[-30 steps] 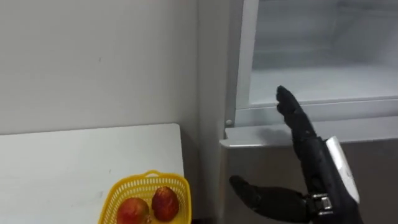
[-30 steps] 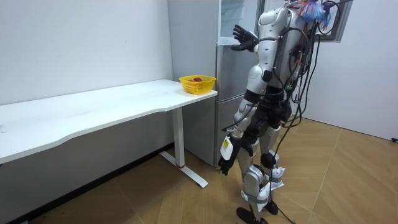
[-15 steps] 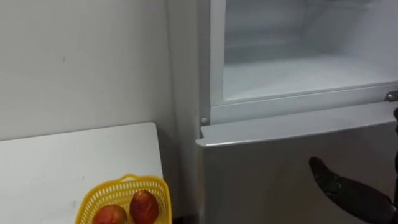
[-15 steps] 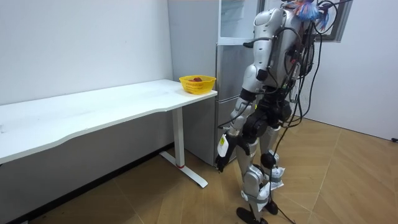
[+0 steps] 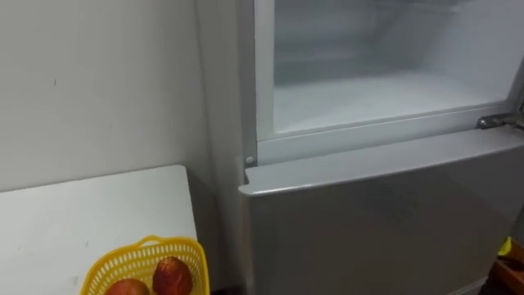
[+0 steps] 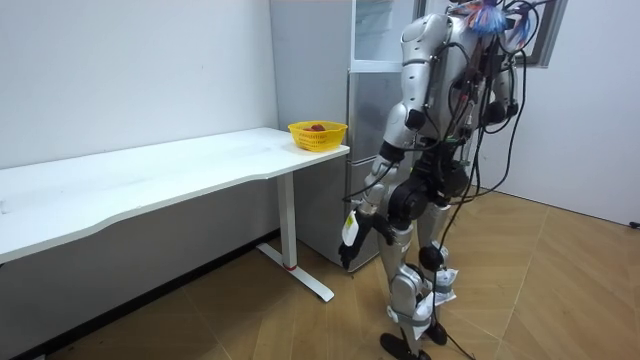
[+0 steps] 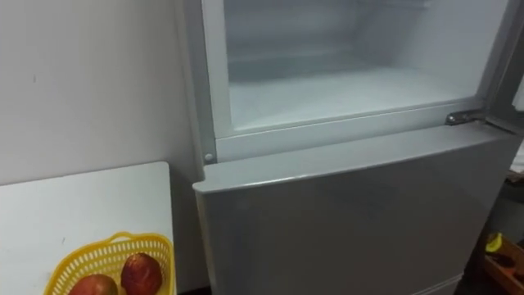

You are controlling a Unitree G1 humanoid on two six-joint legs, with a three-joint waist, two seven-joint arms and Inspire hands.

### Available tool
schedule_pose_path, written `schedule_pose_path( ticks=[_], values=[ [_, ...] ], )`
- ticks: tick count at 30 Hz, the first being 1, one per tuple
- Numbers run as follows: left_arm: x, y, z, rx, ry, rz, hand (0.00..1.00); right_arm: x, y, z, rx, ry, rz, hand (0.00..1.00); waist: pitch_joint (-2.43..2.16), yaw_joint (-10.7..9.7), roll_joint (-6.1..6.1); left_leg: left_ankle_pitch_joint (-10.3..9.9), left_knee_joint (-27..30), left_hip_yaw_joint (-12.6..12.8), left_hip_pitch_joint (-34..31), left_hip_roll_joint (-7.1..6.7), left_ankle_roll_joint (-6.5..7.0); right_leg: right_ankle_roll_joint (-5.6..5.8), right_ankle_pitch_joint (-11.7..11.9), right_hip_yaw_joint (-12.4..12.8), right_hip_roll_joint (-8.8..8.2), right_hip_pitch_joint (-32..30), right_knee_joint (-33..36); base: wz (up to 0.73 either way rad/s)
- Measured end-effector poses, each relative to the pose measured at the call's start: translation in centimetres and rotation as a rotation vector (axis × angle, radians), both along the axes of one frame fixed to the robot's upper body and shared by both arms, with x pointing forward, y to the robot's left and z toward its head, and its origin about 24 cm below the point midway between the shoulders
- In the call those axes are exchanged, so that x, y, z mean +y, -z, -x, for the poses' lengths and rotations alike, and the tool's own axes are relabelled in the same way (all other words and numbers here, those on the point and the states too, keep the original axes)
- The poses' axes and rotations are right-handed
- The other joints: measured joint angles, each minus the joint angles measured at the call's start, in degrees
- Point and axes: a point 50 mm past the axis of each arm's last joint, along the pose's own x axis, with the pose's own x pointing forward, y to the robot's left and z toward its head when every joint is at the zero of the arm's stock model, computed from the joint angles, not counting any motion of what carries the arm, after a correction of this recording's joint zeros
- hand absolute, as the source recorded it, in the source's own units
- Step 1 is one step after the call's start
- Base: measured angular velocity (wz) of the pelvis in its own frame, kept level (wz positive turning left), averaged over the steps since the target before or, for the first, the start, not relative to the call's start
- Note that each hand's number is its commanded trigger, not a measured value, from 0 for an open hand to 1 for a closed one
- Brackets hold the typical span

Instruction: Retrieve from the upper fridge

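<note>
Two red fruits (image 5: 170, 277) are lying side by side in the yellow basket (image 5: 141, 247). The basket is sitting at the end of the white table (image 5: 82, 213), just beside the fridge (image 6: 362, 120). Through the robot's head camera I am looking at the upper fridge (image 5: 385, 90). It is standing open and its white shelf is showing. The lower door (image 5: 377, 221) under it is staying shut. A small metal hinge (image 5: 491, 122) is sticking out at the right end of the shelf's edge.

Things are looking different from a second ago. Back then the right hand was reaching up to the edge of the upper fridge with straight fingers. Half a second ago it was hanging low in front of the lower door. In the room view, the arm that was up at the fridge has come down.

The whole picture in the eye views is sliding too. The fridge is sitting more to the left now, so it is the head camera that is turning, not the fridge. In the room view the basket is keeping its place on the table.

The robot is standing right in front of the fridge, next to the table's end. Its left hand (image 6: 347, 240) is hanging down by its leg, on the room view's left. I cannot tell if it is open or closed.
</note>
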Motion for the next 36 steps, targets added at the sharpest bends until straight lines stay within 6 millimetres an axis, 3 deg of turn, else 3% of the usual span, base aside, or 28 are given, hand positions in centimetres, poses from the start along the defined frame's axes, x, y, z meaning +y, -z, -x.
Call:
schedule_pose_path(
  ticks=[4, 5, 8, 12, 15, 23, 28, 36],
  values=[
    [0.5, -0.1, 0.4, 0.001, -0.039, -0.014, 0.00, -1.4, 0.9, 0.9, -0.037, 0.116, -0.147, 0.00, 0.07, -0.03, -0.43, 0.01, -0.05, -0.34, 0.03, -0.06, -0.02, -0.02, -0.49, 0.09, -0.06, -0.75, 0.54, 0.01],
    [0.8, -0.2, 0.5, 0.000, -0.054, -0.020, 0.00, -2.0, 1.0, 0.9, -0.052, 0.159, -0.179, 0.00, 0.23, -0.10, -0.79, 0.01, -0.02, -0.34, 0.04, -0.11, -0.02, -0.06, -0.67, 0.08, -0.17, -1.03, 1.19, 0.00],
    [1.4, -0.5, 0.8, -0.023, -0.103, -0.038, 0.00, -4.4, 1.6, 1.0, -0.068, 0.282, -0.243, 0.00, 0.09, -1.11, -2.19, 0.02, 0.38, -0.37, -0.17, -0.15, -0.02, 0.02, -0.91, -0.04, -0.25, -1.01, 1.36, 0.06],
    [3.1, -1.1, 1.7, -0.027, -0.183, -0.085, 0.00, -8.2, 0.1, 0.9, -0.147, 0.418, -0.263, 0.00, 0.11, -2.01, -4.00, 0.02, 0.56, -0.79, -0.54, -0.14, -0.01, -0.01, -0.88, -0.36, -0.26, -1.01, 1.14, 0.03],
    [3.6, -1.5, 1.6, -0.047, -0.189, -0.102, 0.00, -10.6, -1.0, 1.0, -0.170, 0.504, -0.262, 0.00, 0.02, -2.05, -4.67, 0.03, 0.84, -0.67, -1.07, -0.14, 0.00, 0.02, -0.49, -0.39, -0.25, -0.96, 0.98, 0.02],
    [4.6, -1.8, 1.6, -0.056, -0.240, -0.133, 0.00, -13.1, -1.8, 1.2, -0.235, 0.634, -0.322, 0.00, -0.08, -3.07, -4.61, 0.05, 0.81, -0.86, -1.11, -0.14, -0.03, -0.09, -0.63, -0.78, -0.29, -1.01, 1.01, 0.01],
    [5.3, -2.1, 1.7, -0.064, -0.277, -0.152, 0.00, -14.9, -3.7, 0.5, -0.251, 0.671, -0.306, 0.00, -0.09, -3.39, -4.88, 0.13, 0.80, -1.38, -0.77, -0.15, -0.14, -0.18, -0.72, -1.11, -0.29, -0.99, 0.93, 0.02],
    [6.1, -2.4, 2.9, -0.048, -0.313, -0.178, 0.00, -16.5, -5.2, 1.1, -0.315, 0.742, -0.350, 0.00, -0.11, -3.08, -6.87, 0.21, 0.88, -1.67, -1.00, 0.03, -0.29, -0.47, -0.53, -2.52, -0.32, -0.59, -0.10, 0.05]
  ],
)
